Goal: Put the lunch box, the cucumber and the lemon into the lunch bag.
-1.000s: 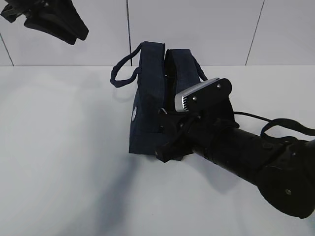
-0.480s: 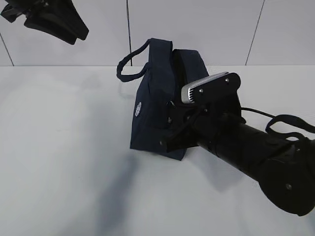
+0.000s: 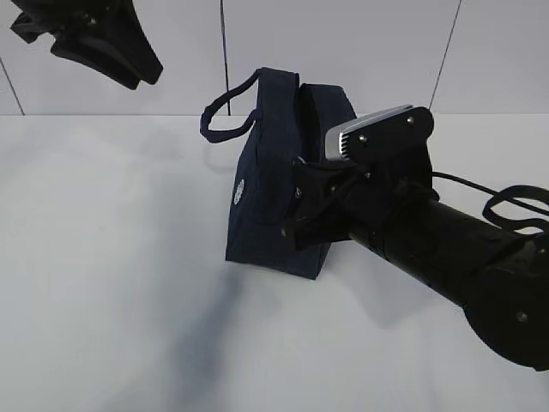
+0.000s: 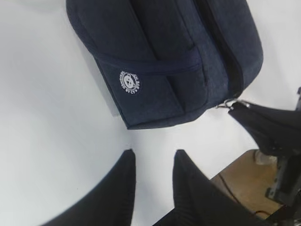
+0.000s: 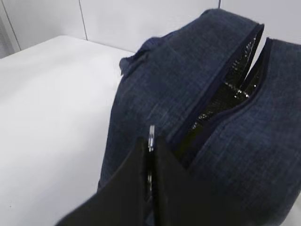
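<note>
Bag status: boxy dark navy woven-fabric lunch bag [image 3: 274, 197] stands on the matte white table [image 3: 103, 257], directly ahead of the right claw [image 5: 151, 141], touching it at the near end.

Right claw: jaws pressed together on the small silver ring pull [image 5: 151, 132] of the top zipper, metal edge poking up between the black fingers. Beyond the claw, the zipper is parted along the top seam; silvery lining [image 5: 225, 89] shows through the gap, so mouth is partly open.

Left claw [image 4: 153, 162]: hangs high above the table, bag just ahead of its tips, jaws part-way apart with nothing between them. Round white logo [image 4: 130, 82] and a stitched strap band face it.

Handling, my read:
- Bag is soft denim-like cloth, no rigid frame visible. Walls will sag and the whole thing will slide or tip on the smooth table if pulled by the zipper alone.
- Looks light; something yellow-green is inside.
- Ring pull is thin, hard, slick metal. Pinch works but could slip sideways.
- Better second hold: loop handle [image 3: 225, 112] or the fabric edge beside the seam, to brace against the pull.
- Handles are limp webbing, flop over the far side from the right claw.

Lunch box: not in any view. Cucumber or lemon: likely the yellow-green thing showing inside the bag through the open zipper.
</note>
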{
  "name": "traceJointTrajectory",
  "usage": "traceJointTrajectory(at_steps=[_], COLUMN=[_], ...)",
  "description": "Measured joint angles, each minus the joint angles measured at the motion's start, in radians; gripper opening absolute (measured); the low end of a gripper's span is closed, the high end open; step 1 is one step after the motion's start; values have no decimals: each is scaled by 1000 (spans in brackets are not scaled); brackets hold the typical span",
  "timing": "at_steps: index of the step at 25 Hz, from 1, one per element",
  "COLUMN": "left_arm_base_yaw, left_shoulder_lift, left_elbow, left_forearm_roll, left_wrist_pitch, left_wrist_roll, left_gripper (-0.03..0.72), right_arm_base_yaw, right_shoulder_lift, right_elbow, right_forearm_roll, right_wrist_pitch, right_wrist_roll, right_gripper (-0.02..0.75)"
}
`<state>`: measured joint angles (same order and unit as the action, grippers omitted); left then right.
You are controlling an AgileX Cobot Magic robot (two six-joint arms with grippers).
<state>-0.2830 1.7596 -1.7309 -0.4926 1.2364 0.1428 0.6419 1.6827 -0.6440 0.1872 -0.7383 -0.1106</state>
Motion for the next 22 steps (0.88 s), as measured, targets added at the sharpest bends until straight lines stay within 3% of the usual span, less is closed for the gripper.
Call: traceJointTrajectory(at_steps=[11, 22], left_arm_base_yaw=[-101, -123], left_shoulder_lift=[0, 0], left_elbow=[46, 210], left_forearm_roll=[135, 146], left_wrist_pitch=[0, -31], left_wrist_roll=[29, 74], left_gripper=[194, 194], right_arm_base_yaw=[0, 0], right_shoulder_lift=[-30, -30], right_elbow=[0, 0], right_forearm_roll=[-2, -2], right_wrist_pitch=[0, 0], right_wrist_roll=[-13, -15], right_gripper=[0, 0])
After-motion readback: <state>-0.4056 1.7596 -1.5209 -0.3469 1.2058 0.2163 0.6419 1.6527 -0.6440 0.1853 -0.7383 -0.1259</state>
